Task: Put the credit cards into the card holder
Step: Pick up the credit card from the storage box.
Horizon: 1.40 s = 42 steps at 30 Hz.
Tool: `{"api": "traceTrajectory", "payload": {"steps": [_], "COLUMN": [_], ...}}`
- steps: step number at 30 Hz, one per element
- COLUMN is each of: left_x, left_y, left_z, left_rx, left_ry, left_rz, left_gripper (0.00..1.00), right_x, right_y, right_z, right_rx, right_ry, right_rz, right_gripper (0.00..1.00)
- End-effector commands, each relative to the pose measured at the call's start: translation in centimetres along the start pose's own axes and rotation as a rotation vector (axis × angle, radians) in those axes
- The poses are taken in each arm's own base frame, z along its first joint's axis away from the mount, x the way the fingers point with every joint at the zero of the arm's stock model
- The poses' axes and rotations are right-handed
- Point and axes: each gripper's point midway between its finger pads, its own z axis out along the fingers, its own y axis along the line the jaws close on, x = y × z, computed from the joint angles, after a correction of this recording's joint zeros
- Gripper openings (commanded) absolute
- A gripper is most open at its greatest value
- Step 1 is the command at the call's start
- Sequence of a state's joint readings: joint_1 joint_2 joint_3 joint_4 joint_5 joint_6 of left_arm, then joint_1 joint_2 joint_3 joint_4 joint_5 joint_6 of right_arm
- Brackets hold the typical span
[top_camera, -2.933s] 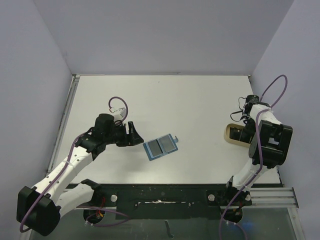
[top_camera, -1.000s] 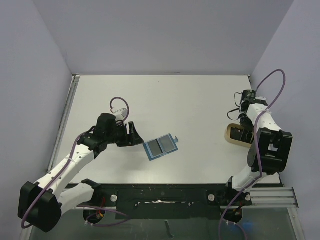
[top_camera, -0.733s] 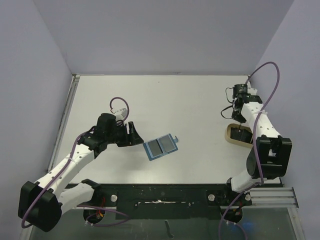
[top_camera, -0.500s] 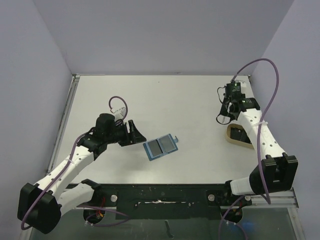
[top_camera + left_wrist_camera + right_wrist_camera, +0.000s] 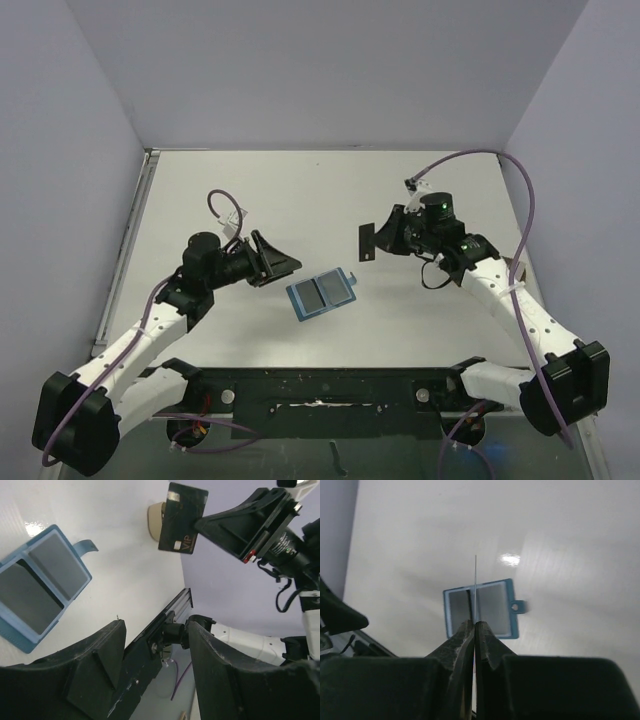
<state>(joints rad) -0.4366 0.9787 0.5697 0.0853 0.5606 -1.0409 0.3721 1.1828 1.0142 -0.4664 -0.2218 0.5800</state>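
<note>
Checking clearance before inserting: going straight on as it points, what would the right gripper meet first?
Probably the bare table beyond the open card holder: in the wrist view the credit card the right gripper pinches already points past the holder. Depth is unclear.

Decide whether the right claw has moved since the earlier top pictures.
Yes. The right claw, gripping a dark card, has swung left from the right side toward the card holder, which lies unmoved.
</note>
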Motion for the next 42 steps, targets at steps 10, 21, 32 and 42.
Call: {"api": "traceTrajectory", "payload": {"steps": [10,21,32,42], "left_x": [-1.6,-0.9,-0.6,-0.2], "left_y": [-5.6,-5.6,-5.9,-2.6], "left_z": [-0.5,-0.5,-1.1,-0.1], "left_rx": [0.288,0.325,0.366,0.231], "left_ry": [-0.063,-0.035,-0.045,-0.033], "left_rz": [-0.028,-0.023,-0.006,-0.028], "left_gripper": [0.45,0.33,0.00,0.00], "right_x": [0.5,2.9,4.8,4.2], "right_y": [13.2,16.5,16.2,11.8], "right_z": [-2.9,-2.7,-0.8,0.9], "right_rx": [-0.640,-0.772,-0.739,-0.431], "right_ry": [-0.047,0.029,0.101,0.067], "right_rz": [0.069,0.085,0.083,0.024], "right_gripper": [0.00,0.01,0.07,0.40]}}
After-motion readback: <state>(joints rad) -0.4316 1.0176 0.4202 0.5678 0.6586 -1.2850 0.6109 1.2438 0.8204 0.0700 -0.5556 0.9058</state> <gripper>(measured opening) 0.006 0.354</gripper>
